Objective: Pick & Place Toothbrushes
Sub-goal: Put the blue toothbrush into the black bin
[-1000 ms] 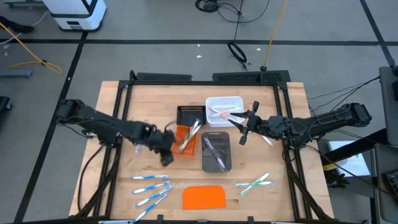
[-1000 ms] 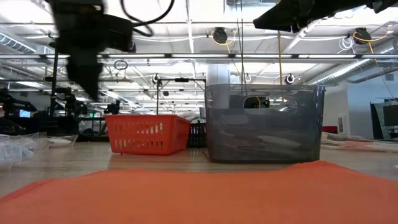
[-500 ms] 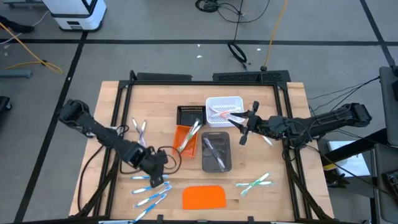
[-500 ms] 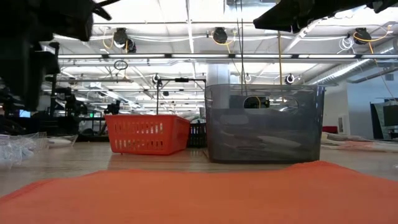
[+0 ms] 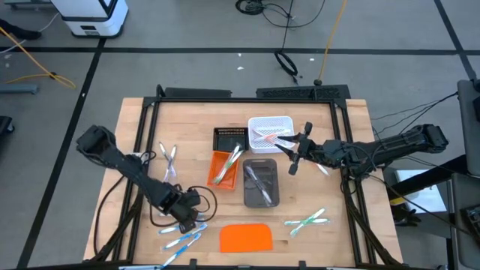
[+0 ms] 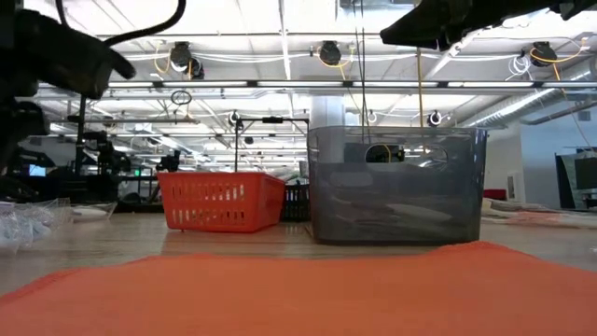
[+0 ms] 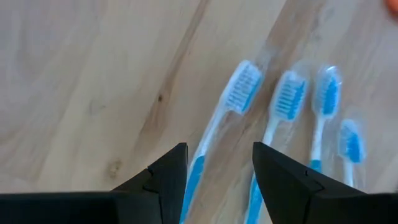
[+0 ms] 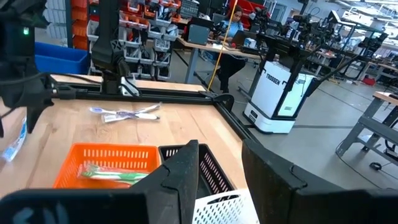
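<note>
Toothbrushes sat in groups on the table (image 5: 142, 120): blue ones (image 5: 182, 229) near the front left, green ones (image 5: 307, 221) front right, a pale pair (image 5: 168, 157) at mid left, a few more in the orange tray (image 5: 223, 169). Left gripper (image 5: 187, 222) was low over the blue group, jaws partly open and empty; its wrist camera showed the handle of one blue brush (image 7: 217, 127) running between the fingers (image 7: 163, 180), three more beside it, contact unclear. Right gripper (image 5: 297, 152) hung over the front right part of the white tray (image 5: 269, 133), jaws partly apart; whether it held the pale brush (image 5: 282, 142) at its tip was hard to tell from overhead, and the wrist view (image 8: 217, 180) showed nothing between the fingers. Black tray (image 5: 229, 138) sat behind the orange one; orange slab (image 5: 247, 238) lay at the front edge.
</note>
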